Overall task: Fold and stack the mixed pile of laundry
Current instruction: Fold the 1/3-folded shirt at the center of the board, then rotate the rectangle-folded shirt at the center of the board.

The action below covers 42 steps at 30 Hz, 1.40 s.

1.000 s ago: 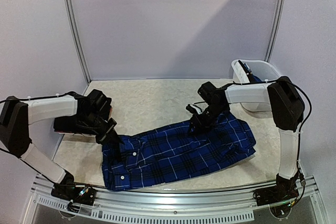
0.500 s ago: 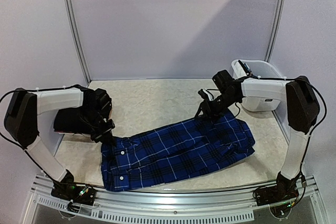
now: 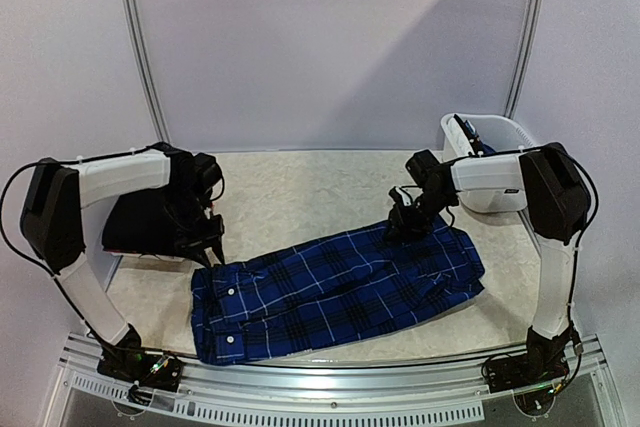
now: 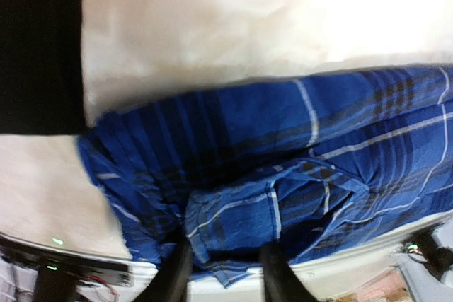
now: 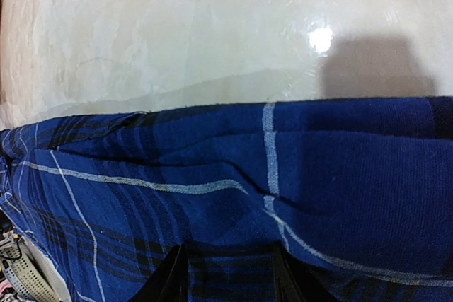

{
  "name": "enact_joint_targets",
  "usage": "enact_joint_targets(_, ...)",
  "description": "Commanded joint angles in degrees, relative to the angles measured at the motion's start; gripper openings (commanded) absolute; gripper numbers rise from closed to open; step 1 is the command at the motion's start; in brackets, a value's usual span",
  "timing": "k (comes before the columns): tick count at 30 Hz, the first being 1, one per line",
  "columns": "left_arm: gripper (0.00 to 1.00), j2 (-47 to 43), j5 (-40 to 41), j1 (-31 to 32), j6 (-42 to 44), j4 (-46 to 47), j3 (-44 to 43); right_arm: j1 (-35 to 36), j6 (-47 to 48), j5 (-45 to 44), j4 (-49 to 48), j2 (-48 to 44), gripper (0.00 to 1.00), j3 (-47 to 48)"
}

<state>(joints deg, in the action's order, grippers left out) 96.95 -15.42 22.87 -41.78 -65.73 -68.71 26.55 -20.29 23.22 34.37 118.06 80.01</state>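
Left wrist view: left gripper [image 4: 226,252] parted over rumpled blue plaid shirt [image 4: 283,146]; right gripper [image 5: 228,256] likewise parted.

black garment [image 3: 135,232] half hidden behind left arm [image 3: 115,177], basket [image 3: 505,124] contents unclear
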Motion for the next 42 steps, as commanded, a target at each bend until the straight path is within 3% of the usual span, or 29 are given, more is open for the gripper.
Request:
enact_joint_targets(1, 0.47, -2.34, 15.67, 2.56, 2.89, -9.42, -7.64, -0.35, 0.37, -5.23, 3.13, 0.04, 0.42, -1.21)
enact_joint_targets(4, 0.63, -3.73, 23.67, 5.01, 5.18, -11.67, -12.97, -0.25, 1.61, -5.00, 4.38, -1.74, 0.42, -0.86)
enact_joint_targets(6, 0.65, -3.49, 24.98, 7.40, 8.87, -10.56, -15.36, -0.18, 2.90, -4.19, 5.22, -3.16, 0.42, -0.35)
enact_joint_targets(12, 0.61, -2.09, 22.40, 16.44, 23.10, 0.21, -15.97, -0.03, 4.36, -3.45, 8.49, -10.99, 0.43, -2.37)
enact_joint_targets(18, 0.58, 4.56, 9.85, 18.27, 27.81, 4.30, -16.64, 2.94, 1.54, -3.07, 10.06, -22.28, 0.44, -11.61)
enact_joint_targets(24, 0.56, 11.95, 8.02, 20.48, 31.80, 6.87, -17.23, 10.67, -1.19, -7.22, 10.17, -29.62, 0.44, -21.86)
enact_joint_targets(33, 0.55, 17.13, 9.00, 20.56, 34.17, 8.62, -15.15, 15.51, -6.87, -10.13, 5.64, -29.87, 0.44, -29.57)
enact_joint_targets(42, 0.54, 19.45, 9.63, 20.37, 32.16, 12.61, -10.72, 15.46, -7.31, -14.73, 7.38, -21.36, 0.44, -25.67)
